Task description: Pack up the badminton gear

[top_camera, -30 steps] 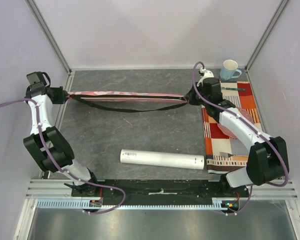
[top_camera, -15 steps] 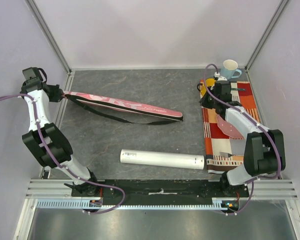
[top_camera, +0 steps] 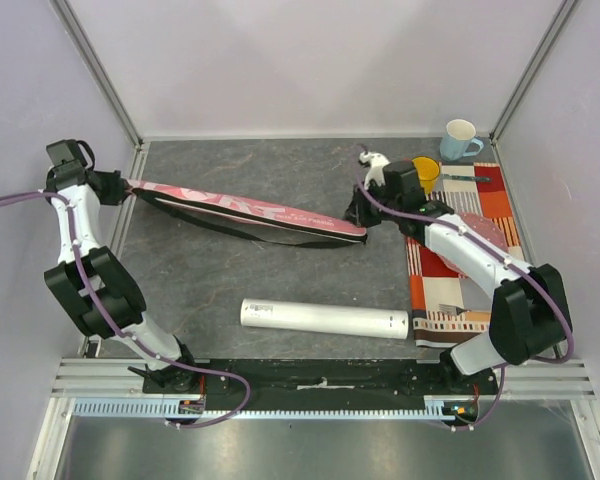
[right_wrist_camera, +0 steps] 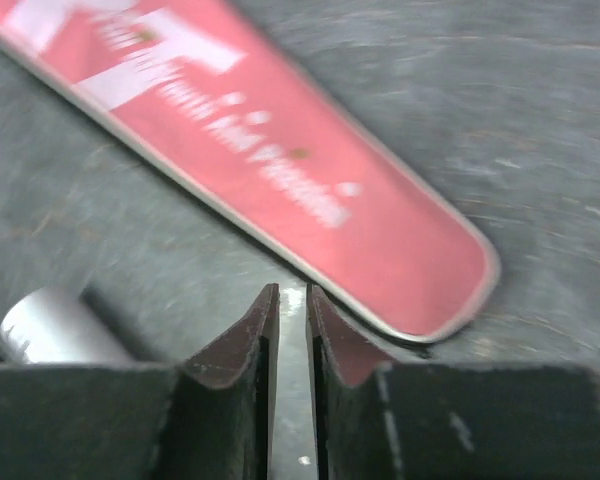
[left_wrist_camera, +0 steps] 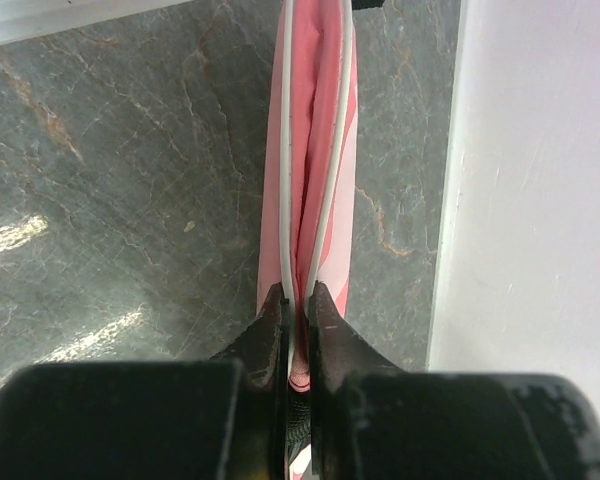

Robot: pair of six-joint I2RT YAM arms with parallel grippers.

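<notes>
**Overhead and wrist views: handling the bag.** Your left tool (left_wrist_camera: 295, 300) is clenched on the white-piped edge at one end of the long pink fabric racket bag (top_camera: 245, 208), by the far left corner of the grey stone-patterned worktop (top_camera: 280, 275). From there the bag runs slantwise to the right, and its rounded free end lies just ahead of your right tool (right_wrist_camera: 292, 295). That tool is barely parted, with a thin slit between its jaws and nothing in it. The bag's black shoulder strap (top_camera: 230, 224) hangs loose along its near side. The long white tube (top_camera: 325, 318) lies well apart, nearer the arm bases. The striped orange cloth (top_camera: 435, 262), yellow cup (top_camera: 427, 170) and pale blue cup (top_camera: 460, 138) sit to the right (none of them gear).

Handling, as a judgement: the bag looks light and soft-walled, so when gripped at one end only it will likely sag and swing. Its contents are hidden; a stiff frame inside would make it behave more like a flat board. Take the free end edge-on by the piped seam, not on the slick printed face, where thin jaws would probably slide. Steer clear of the strap, which could snag a finger
</notes>
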